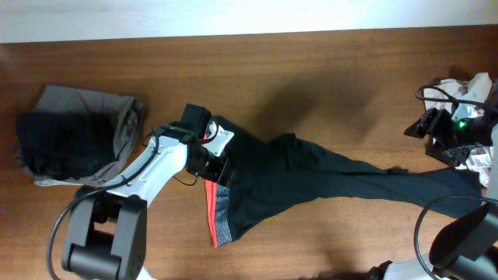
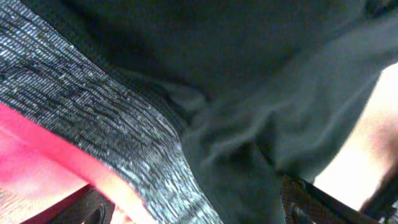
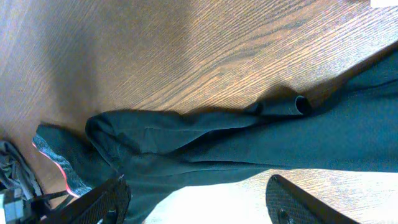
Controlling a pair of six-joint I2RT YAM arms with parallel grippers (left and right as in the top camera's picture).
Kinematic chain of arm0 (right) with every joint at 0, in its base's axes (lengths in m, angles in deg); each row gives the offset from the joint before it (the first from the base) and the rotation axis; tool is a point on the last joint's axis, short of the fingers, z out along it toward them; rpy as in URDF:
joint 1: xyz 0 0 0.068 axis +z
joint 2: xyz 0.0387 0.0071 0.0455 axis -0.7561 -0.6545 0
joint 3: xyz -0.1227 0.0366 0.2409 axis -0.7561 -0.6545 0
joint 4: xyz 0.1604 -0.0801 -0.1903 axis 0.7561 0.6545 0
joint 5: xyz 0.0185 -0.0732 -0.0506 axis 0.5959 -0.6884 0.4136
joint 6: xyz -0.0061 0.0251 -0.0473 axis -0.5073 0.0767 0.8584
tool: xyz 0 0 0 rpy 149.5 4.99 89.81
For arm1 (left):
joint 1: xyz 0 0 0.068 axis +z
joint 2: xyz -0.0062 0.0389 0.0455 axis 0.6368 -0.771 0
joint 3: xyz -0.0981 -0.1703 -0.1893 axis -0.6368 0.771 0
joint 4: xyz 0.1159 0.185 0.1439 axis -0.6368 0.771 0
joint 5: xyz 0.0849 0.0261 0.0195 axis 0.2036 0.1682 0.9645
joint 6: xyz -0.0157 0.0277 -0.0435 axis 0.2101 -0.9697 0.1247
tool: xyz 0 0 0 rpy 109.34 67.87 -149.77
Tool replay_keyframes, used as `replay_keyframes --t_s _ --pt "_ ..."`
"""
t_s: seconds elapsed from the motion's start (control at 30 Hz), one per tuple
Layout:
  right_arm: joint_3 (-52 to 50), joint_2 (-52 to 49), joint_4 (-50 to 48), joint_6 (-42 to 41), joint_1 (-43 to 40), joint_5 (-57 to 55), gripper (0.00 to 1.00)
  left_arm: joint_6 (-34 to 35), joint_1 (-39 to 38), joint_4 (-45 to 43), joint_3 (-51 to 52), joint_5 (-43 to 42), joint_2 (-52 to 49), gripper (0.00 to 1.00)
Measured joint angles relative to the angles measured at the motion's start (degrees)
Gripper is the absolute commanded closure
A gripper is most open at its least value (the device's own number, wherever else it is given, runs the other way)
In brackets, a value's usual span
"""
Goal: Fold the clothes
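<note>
Left gripper (image 2: pixel 193 208) spread wide on the black leggings (image 1: pixel 327 175) (by the grey waistband (image 1: pixel 222 214)); right gripper (image 3: pixel 197 186) spread wide too.

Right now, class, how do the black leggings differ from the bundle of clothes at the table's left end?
The leggings lie stretched long across the table; the bundle sits as a compact heap. The leggings show a grey waistband lined red-orange; the bundle is black cloth on grey-beige cloth. The left gripper is at the leggings' waist; the bundle has no gripper on it. Both are soft garments on the wooden table.
</note>
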Motion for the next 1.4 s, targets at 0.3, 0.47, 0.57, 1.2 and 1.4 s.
replay_keyframes --t_s 0.3,0.47,0.57,1.2,1.4 --pt "0.0 0.0 0.1 0.0 0.0 0.0 0.25 1.2 0.0 -2.4 0.1 0.8 -3.1 0.90" --pt "0.0 0.0 0.1 0.0 0.0 0.0 0.25 1.4 0.0 -1.2 -0.3 0.9 -3.1 0.99" --pt "0.0 0.0 0.1 0.0 0.0 0.0 0.25 1.4 0.2 3.3 -2.6 0.9 -3.1 0.99" --pt "-0.4 0.0 -0.1 0.0 0.0 -1.6 0.34 1.5 13.9 26.3 -31.3 6.2 12.9 0.99" --pt "-4.7 0.0 -2.7 -0.7 0.0 -2.3 0.28 1.5 14.3 26.7 -31.3 7.0 13.0 0.99"
